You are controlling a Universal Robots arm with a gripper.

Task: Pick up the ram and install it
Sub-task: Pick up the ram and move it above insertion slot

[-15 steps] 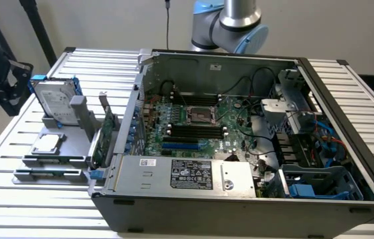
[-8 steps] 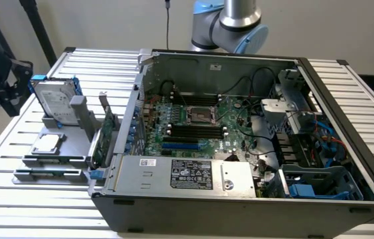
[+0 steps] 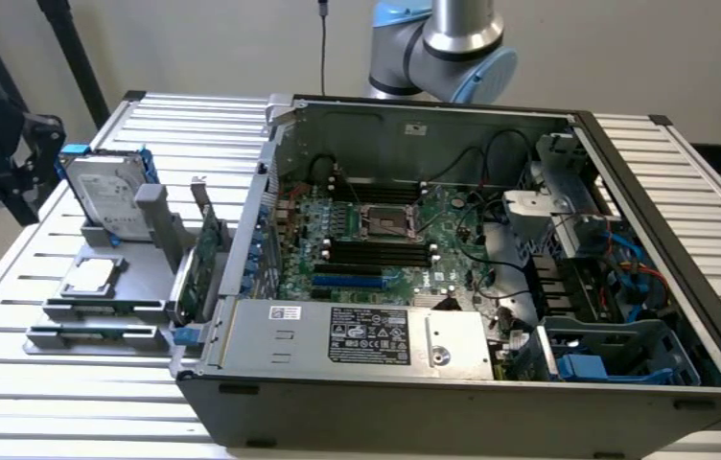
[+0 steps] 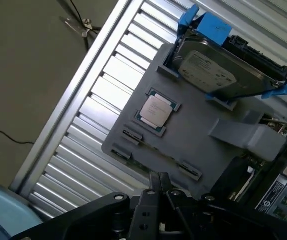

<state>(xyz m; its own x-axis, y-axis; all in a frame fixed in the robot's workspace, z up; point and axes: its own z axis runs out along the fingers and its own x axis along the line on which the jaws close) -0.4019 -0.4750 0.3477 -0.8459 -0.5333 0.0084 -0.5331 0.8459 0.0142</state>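
The ram (image 3: 95, 332) is a thin dark stick lying flat between the clips along the front edge of the grey holder (image 3: 143, 287) on the slatted table, at the exterior view's left. In the wrist view the ram (image 4: 156, 156) shows as a narrow dark strip on the holder's (image 4: 203, 145) near edge. My gripper (image 4: 158, 184) hangs above that edge, its black fingers shut together with nothing between them. The motherboard's long black slots (image 3: 374, 254) lie inside the open computer case (image 3: 667, 240).
On the holder sit a hard drive in a blue bracket (image 3: 107, 187), a silver CPU (image 4: 157, 110) and an upright green expansion card (image 3: 210, 257). The arm's base (image 3: 444, 48) stands behind the case. Cables and a blue-tabbed drive cage (image 3: 604, 350) crowd the case's right side.
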